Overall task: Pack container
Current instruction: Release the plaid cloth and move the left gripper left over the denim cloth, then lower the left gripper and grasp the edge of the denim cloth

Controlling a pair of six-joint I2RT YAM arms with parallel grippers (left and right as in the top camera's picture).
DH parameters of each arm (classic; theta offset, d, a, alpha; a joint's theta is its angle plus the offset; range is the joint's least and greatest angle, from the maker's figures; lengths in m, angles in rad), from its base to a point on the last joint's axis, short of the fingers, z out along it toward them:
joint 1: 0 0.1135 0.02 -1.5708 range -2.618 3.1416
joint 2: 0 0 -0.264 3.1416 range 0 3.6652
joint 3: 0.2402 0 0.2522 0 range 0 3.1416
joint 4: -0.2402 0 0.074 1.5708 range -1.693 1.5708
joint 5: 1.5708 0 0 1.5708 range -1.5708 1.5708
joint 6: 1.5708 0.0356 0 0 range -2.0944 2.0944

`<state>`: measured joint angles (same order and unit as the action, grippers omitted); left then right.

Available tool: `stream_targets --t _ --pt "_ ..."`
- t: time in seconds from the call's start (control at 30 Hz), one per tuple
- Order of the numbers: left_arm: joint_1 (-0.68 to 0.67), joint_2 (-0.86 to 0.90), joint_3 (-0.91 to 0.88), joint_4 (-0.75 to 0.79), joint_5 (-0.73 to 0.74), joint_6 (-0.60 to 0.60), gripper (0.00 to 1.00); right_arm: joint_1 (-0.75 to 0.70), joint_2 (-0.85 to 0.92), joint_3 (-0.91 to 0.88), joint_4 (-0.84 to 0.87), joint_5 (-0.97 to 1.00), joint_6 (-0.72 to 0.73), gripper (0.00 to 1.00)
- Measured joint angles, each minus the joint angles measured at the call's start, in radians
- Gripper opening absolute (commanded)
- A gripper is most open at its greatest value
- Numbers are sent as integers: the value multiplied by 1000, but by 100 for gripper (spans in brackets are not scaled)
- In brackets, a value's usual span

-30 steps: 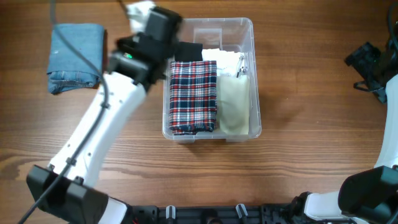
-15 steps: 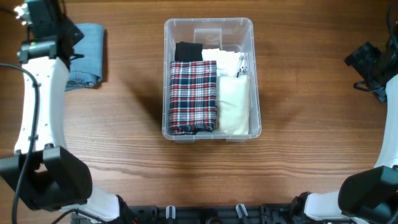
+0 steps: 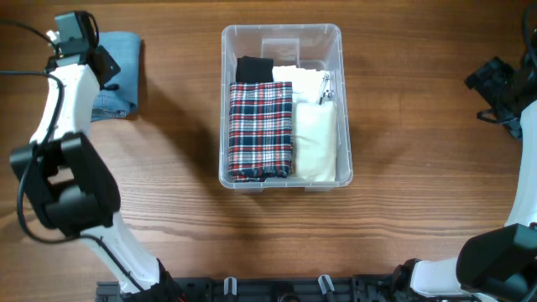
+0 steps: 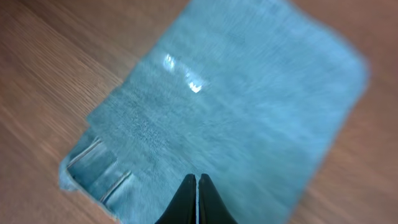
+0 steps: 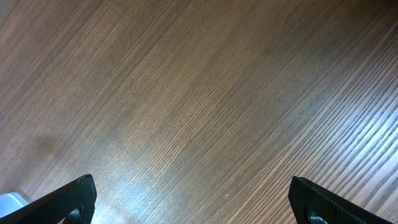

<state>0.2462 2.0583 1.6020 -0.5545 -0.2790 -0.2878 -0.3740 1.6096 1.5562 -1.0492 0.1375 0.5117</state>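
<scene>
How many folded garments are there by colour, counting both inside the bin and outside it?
plaid garment: 1
black garment: 1
white garment: 1
cream garment: 1
denim garment: 1, outside the container
Total: 5

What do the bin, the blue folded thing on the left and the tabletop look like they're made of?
The bin looks like clear glossy plastic: clothes show through its walls. The blue folded thing seems to be denim, matte and faded, with stitched seams at one edge, though the close view is blurred. The tabletop is wood or wood-look laminate: brown, straight grain, slight sheen.
</scene>
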Motion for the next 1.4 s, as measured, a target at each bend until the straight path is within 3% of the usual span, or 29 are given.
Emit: stream_targets --t 0.23,0.47,0.73,1.13,1.17,1.2,1.23,1.27,1.33,1.4 --pt "29 95 0 -1 -12 24 4 0 0 0 0 0 0 100" --pt "32 100 14 -111 3 9 4 0 0 0 0 0 0 100" --pt "43 94 35 -310 158 -69 4 0 0 0 0 0 0 100" --pt "42 60 31 -377 270 -84 4 0 0 0 0 0 0 100" --pt "41 45 27 -378 280 -85 14 0 0 0 0 0 0 100" --pt "40 32 25 -377 287 -85 38 0 0 0 0 0 0 100" --pt "39 8 21 -373 295 -88 50 0 0 0 0 0 0 100" --pt "39 -43 21 -358 308 -88 55 0 0 0 0 0 0 100" --pt "47 -95 20 -331 315 -91 75 0 0 0 0 0 0 100" --pt "69 -155 20 -312 323 -95 82 0 0 0 0 0 0 100"
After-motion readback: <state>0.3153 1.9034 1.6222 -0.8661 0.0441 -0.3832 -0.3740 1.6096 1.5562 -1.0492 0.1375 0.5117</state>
